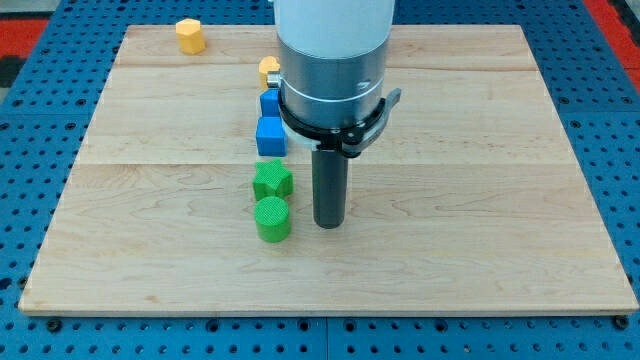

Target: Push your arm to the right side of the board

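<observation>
Arm: the grey and white body (pixel 333 60) comes down from the view's top, just left of the board's middle, and ends in the dark rod.
Board: pale wood (pixel 480 180) lying on a blue pegboard surface (pixel 30 110), its right half bare of blocks.
Yellow block, far left: a faceted, roughly hexagonal piece (pixel 190 35) near the board's top edge, well apart from all the others.
Green cylinder: (pixel 272 218) lowest of a column of blocks left of centre, just beside the rod on its left.
Green block above it: (pixel 272 182) a lobed or star-like shape, touching or nearly touching the cylinder.
Blue cube: (pixel 271 136) directly above the green pair.
Second blue block: (pixel 269 103) above the cube; partly hidden by the arm, so its shape is unclear.
Second yellow block: (pixel 267 70) at the column's top, also half hidden by the arm; possibly rounded.
My tip: (pixel 330 225) resting on the board right of the green cylinder, close to it but with a gap showing.
Jaws: none on this arm, only the plain rod, so no opening or closing to tell.
</observation>
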`<action>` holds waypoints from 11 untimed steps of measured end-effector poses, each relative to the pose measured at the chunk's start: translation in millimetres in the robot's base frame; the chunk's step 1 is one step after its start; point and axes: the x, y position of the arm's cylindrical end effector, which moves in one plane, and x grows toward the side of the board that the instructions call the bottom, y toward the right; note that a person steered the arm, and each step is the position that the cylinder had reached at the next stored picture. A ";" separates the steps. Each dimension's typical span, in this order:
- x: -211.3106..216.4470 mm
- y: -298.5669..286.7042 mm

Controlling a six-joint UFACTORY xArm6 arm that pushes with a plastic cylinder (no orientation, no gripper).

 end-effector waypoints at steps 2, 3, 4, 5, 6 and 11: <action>2.3 -4.7; 6.3 -14.8; 8.0 -21.9; 10.0 -26.1; 16.2 28.4; 16.1 257.7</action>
